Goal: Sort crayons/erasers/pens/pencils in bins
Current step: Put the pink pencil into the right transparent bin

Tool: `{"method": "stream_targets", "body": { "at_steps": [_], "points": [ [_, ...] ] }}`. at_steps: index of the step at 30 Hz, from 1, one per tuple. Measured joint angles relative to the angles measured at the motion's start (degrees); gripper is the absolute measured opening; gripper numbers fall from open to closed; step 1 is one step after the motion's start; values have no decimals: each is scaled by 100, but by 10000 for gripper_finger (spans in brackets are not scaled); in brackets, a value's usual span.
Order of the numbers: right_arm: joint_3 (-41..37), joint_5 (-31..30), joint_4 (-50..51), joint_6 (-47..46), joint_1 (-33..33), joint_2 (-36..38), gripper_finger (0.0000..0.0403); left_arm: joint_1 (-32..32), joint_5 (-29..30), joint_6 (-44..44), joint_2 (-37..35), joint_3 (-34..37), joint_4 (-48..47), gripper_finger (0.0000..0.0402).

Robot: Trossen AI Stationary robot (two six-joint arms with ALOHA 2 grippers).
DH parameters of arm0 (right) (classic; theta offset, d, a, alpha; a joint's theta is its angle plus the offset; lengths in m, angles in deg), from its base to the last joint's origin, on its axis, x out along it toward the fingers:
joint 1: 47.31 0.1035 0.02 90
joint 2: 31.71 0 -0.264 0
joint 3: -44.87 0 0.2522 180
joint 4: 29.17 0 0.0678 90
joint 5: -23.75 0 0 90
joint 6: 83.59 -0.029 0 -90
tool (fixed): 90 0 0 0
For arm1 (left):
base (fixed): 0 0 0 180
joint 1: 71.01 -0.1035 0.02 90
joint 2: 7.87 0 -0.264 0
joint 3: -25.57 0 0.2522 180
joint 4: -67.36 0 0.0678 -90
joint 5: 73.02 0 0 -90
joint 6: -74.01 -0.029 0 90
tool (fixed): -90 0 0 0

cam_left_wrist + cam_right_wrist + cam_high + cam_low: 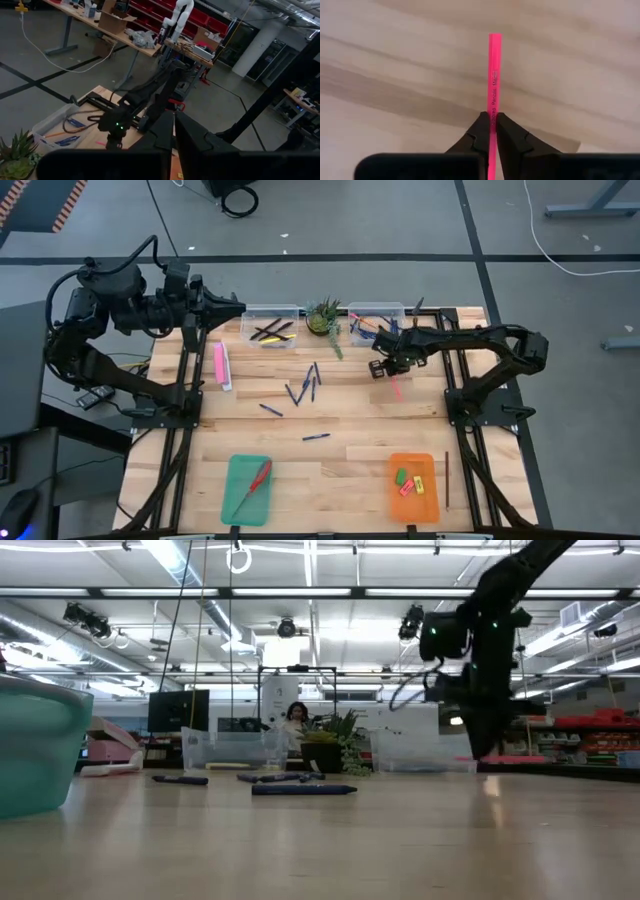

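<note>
My right hand (491,120) is pinched shut on a pink pencil (493,75) (lettering runs along its side) low over the wooden surface (340,420), near the right clear bin (375,320). My left hand (235,307) is closed on nothing, waiting beside the left clear bin (270,323).

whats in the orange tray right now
The orange tray holds three small erasers: green, yellow and pink-red. Nothing else shows inside it; whether anything lies beneath the erasers cannot be seen.
</note>
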Motion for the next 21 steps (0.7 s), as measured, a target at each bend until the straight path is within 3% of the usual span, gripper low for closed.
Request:
{"method": "stream_targets", "body": {
  "at_steps": [5,10,17,21],
  "points": [
    [724,-167,69,415,142,110,26,2,0,-4,0,0,-1,22],
    [1642,-626,35,1722,62,26,22,2,-2,-4,0,0,-1,19],
    [2762,-786,39,3677,-616,-277,10,2,0,-8,0,0,-2,28],
    [3257,-497,86,4708,-1045,-693,9,0,-2,-10,0,0,-2,29]
  ]
}}
